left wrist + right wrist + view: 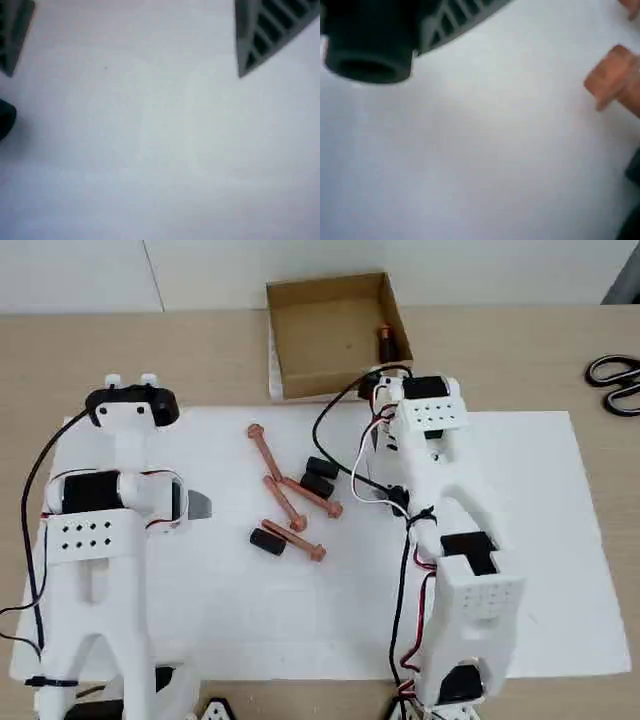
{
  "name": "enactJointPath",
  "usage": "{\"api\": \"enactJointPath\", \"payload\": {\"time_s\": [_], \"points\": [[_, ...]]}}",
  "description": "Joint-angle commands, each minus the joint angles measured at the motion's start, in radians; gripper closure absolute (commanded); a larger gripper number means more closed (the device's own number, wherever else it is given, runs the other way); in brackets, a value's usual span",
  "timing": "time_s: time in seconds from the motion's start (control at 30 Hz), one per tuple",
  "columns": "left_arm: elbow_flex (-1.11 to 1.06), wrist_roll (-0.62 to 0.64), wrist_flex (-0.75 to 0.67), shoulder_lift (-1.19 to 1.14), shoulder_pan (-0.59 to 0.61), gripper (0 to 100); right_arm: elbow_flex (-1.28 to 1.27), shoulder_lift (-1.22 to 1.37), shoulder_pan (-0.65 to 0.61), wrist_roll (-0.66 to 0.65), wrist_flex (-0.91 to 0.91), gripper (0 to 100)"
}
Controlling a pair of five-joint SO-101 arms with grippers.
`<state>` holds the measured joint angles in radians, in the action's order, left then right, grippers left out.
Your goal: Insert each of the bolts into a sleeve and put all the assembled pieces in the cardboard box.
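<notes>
While the right fingers (pixel 455 17) clamped a black sleeve (pixel 367 45), likely ready for the bolt (pixel 615 75) nearby, left fingers (pixel 260 35) hung apart over the white sheet (pixel 160 150); cardboard box (pixel 335 330) sat upper centre.

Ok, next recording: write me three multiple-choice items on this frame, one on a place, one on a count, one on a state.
1. Where does the assembled bolt-and-sleeve piece lie?
A) in the brown cardboard box
B) on the bare wooden table
C) under the scissors

2. How many loose copper-coloured bolts lie on the white sheet?
A) two
B) four
C) six

3. How is the left claw?
A) shut on a bolt
B) shut on a sleeve
C) open, with nothing in it

Key: 1 A, it lies by the box's right wall; 2 B, the high view shows four in the sheet's middle; 3 C, its fingers stand wide apart over bare sheet.
</notes>
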<state>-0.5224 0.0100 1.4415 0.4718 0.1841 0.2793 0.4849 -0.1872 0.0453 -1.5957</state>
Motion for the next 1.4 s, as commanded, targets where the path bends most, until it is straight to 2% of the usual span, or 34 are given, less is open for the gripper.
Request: {"api": "enactJointPath", "payload": {"time_s": [0.0,0.2,1.37], "points": [[0.045,0.003,-0.017,0.002,-0.005,73,0.006,0.004,0.004,-0.011,0.008,91.1],[0.045,0.003,-0.017,0.002,-0.005,73,0.008,0.016,-0.001,-0.046,-0.002,84.7],[0.041,0.003,-0.015,0.002,-0.003,73,0.002,0.076,0.001,-0.037,-0.042,88.0]]}}
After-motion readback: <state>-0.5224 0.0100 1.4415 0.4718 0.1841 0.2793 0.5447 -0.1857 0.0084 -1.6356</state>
